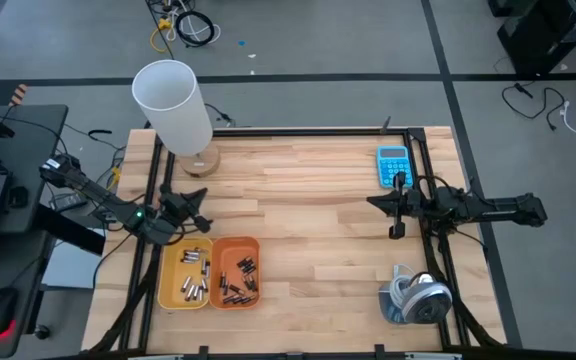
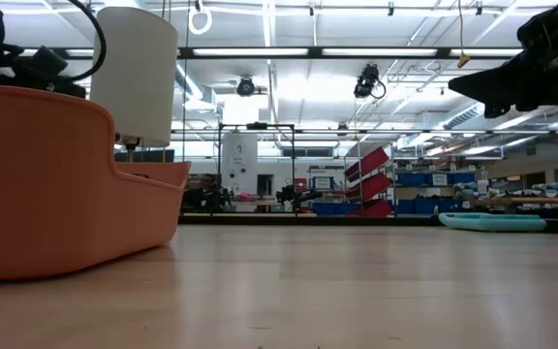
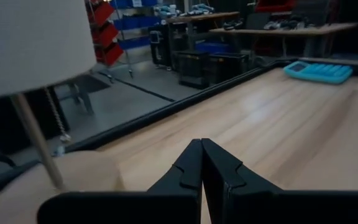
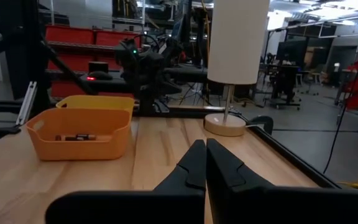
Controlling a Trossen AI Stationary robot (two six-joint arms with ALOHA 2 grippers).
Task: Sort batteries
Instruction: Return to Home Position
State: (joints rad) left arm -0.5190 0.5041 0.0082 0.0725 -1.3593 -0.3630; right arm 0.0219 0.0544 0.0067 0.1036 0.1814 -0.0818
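desk (image 1: 318, 220) | near-left: left bin (image 1: 185, 241) beside right bin (image 1: 236, 240) (walls touching), batteries (image 1: 196, 288) in both | far-left: lamp (image 1: 173, 105) behind the bins | far-right: calculator (image 1: 392, 163), well apart from the bins

The table (image 1: 318, 200) is showing smooth glossy wood; orange bin (image 4: 79, 146) and yellow bin (image 4: 95, 101) are looking matt plastic, batteries (image 1: 196, 288) metallic.

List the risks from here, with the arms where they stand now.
1. The left gripper, shut, hangs between the base of the lamp and the yellow bin. A wide swing might knock the tall lamp over, or nudge the bin and spill the sorted batteries.
2. The right gripper, shut, hangs well higher than the blue calculator. A move down onto it may shove it out of place.
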